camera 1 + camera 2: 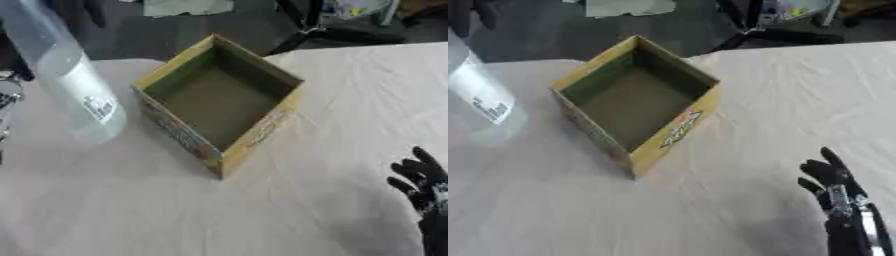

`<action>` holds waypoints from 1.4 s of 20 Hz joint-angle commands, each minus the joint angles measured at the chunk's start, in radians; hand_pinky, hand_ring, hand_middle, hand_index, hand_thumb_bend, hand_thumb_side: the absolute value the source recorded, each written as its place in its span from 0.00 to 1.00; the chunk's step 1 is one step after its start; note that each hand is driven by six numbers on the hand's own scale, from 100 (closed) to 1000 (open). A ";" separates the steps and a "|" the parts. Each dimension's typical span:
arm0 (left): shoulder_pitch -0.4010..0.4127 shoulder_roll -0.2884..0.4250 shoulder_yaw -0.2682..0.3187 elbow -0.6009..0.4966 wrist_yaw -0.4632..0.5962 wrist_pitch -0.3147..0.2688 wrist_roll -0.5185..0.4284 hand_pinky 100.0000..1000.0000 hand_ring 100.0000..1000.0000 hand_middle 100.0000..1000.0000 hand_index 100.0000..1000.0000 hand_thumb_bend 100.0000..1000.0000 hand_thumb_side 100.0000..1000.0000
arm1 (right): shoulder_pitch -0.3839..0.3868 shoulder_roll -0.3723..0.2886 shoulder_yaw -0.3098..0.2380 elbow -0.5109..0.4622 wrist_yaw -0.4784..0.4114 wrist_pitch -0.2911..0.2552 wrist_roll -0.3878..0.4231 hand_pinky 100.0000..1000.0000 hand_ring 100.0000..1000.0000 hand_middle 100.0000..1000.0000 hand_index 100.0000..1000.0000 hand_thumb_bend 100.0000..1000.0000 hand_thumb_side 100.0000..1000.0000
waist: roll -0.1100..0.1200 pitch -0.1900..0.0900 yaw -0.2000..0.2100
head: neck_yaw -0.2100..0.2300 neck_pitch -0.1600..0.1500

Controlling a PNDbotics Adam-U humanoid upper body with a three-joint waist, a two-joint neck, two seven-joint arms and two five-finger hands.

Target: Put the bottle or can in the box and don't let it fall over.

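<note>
Clear bottle [74, 85]: upright, left of empty cardboard box [219, 100], held in left hand. Right hand [422, 182]: idle, fingers straight. Next, probably: carry into box.

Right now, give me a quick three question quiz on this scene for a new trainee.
1. True or false: the box already holds the bottle.
2. Which side of the box is the bottle on? A left, B right, C behind it.
3. Fill in: the right hand shows near the lower right with fingers ____.

Key:
1. False; the box is empty and open on top.
2. A.
3. Open, pointing up, holding nothing, above the white tablecloth.
</note>
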 commanded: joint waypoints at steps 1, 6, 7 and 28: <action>-0.044 0.010 0.007 -0.002 0.015 0.000 0.001 0.39 0.12 0.17 0.17 0.00 0.57 | -0.007 -0.024 0.003 -0.012 -0.006 0.000 0.005 0.80 0.83 0.98 0.71 0.00 0.76 | 0.003 -0.016 -0.005 | 0.006 -0.011; -0.076 0.010 0.008 0.004 0.029 0.004 0.015 0.35 0.12 0.17 0.18 0.00 0.57 | -0.010 -0.029 0.004 -0.012 -0.006 0.009 0.003 0.80 0.83 0.98 0.71 0.00 0.77 | 0.015 -0.016 -0.011 | 0.002 -0.002; -0.080 0.012 0.009 0.003 0.033 0.006 0.018 0.34 0.12 0.17 0.18 0.00 0.57 | -0.009 -0.030 0.004 -0.012 -0.006 0.011 0.002 0.80 0.83 0.98 0.71 0.00 0.77 | 0.017 -0.017 -0.011 | -0.001 0.000; -0.161 -0.002 0.045 0.033 0.036 -0.011 0.093 0.30 0.10 0.15 0.18 0.00 0.59 | -0.058 -0.039 0.024 -0.012 -0.036 -0.016 0.036 0.79 0.83 0.98 0.71 0.00 0.75 | 0.034 0.022 -0.112 | 0.082 -0.054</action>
